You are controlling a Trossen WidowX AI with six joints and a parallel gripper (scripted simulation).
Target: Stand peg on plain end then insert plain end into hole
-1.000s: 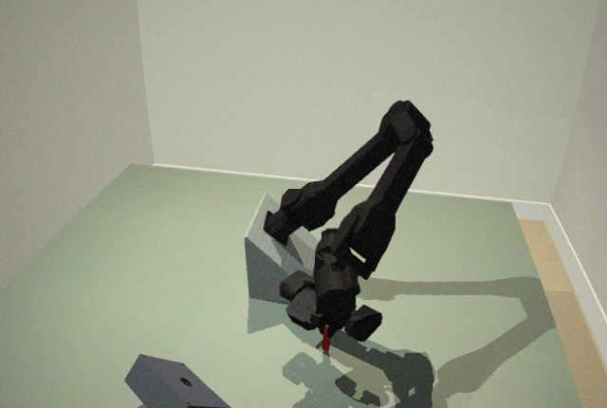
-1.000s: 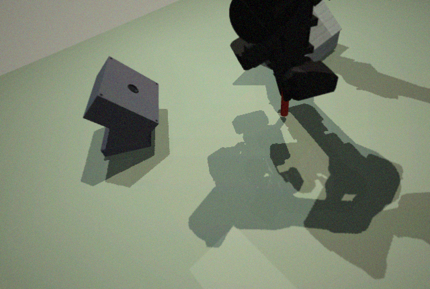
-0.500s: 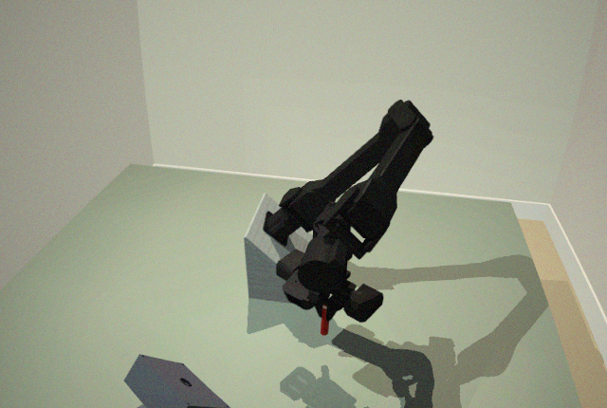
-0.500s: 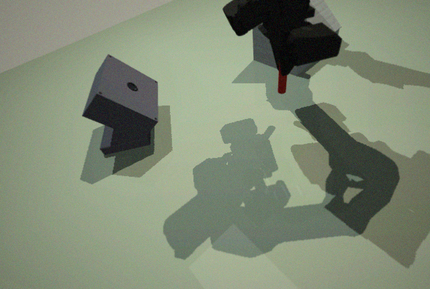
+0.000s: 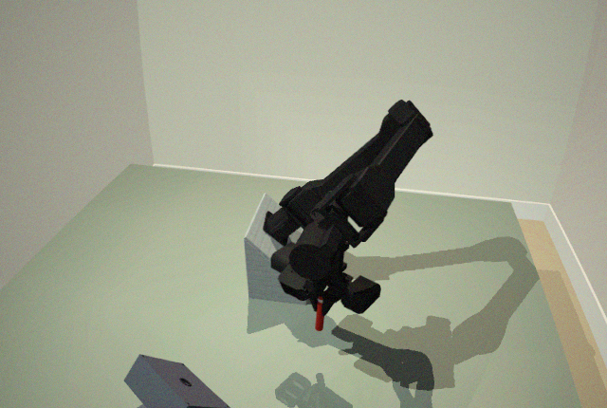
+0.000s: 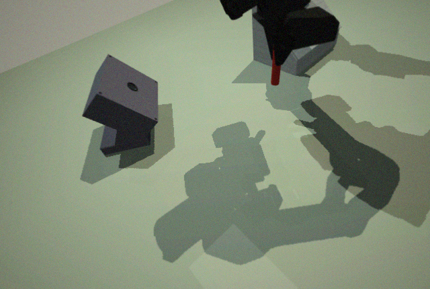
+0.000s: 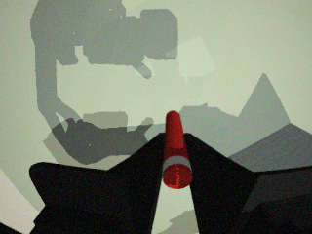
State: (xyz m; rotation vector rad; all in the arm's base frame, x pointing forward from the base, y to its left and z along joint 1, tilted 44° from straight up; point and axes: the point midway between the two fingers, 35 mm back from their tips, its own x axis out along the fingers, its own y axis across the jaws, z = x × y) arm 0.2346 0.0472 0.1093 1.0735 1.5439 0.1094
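Observation:
The red peg (image 5: 320,320) (image 6: 275,76) (image 7: 175,136) is nearly upright, plain end down. Its white band is at the upper end, close to the fingers in the wrist view. My gripper (image 5: 320,301) (image 6: 277,60) (image 7: 175,138) is shut on the peg's upper part. The peg hangs above the table; its shadow lies well apart from it. The sloped panel (image 6: 117,72) (image 5: 164,381) stands to the left of the gripper in the exterior view and at the bottom left in the top view. The hole (image 6: 132,86) (image 5: 185,381) in its face shows dark and empty.
A grey wedge-shaped block (image 5: 259,270) (image 6: 261,41) (image 7: 280,146) stands close behind the gripper, partly hidden by the arm. The pale green table (image 5: 98,306) (image 6: 52,209) carries large arm shadows. A white-edged strip of tan floor runs along the right in the top view.

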